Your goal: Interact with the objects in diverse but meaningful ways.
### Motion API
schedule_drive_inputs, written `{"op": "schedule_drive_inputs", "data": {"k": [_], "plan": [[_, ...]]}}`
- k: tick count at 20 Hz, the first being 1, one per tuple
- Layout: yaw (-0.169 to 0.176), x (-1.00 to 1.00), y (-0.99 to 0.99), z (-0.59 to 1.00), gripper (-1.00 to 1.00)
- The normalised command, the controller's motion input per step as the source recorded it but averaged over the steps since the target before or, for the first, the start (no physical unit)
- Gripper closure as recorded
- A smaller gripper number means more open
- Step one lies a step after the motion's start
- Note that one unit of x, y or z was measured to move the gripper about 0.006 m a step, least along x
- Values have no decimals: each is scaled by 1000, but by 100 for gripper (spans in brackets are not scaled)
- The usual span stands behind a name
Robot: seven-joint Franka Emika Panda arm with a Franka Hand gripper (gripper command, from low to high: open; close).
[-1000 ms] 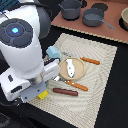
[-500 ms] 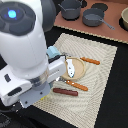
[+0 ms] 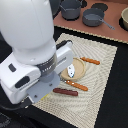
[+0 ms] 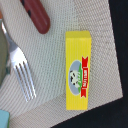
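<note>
- While my arm hangs low over the woven mat [image 3: 102, 75], I cannot tell whether the claw is spread; no view shows it.
- Below the wrist camera, the yellow packet [image 4: 78, 69] lies flat near the mat's edge.
- A fork [image 4: 20, 65] and the sausage [image 4: 37, 15] lie close; I judge an off-centre descent could push the packet off the mat.

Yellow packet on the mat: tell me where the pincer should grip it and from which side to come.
Grip the yellow packet across its two long edges, near the middle, coming straight down from above. It lies flat on the woven mat, a long, narrow block, so the short span probably suits the jaws best. The fork and the sausage lie apart from it, leaving both long sides free.
</note>
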Motion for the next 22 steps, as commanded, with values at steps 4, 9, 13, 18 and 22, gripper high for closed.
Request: {"op": "schedule_drive_inputs", "data": {"k": [4, 9, 13, 18, 22], "plan": [[121, 612, -24, -25, -100], [40, 649, -35, -236, -100], [0, 648, -46, -256, -100], [0, 642, 0, -279, -100], [0, 487, 0, -361, -100]]}}
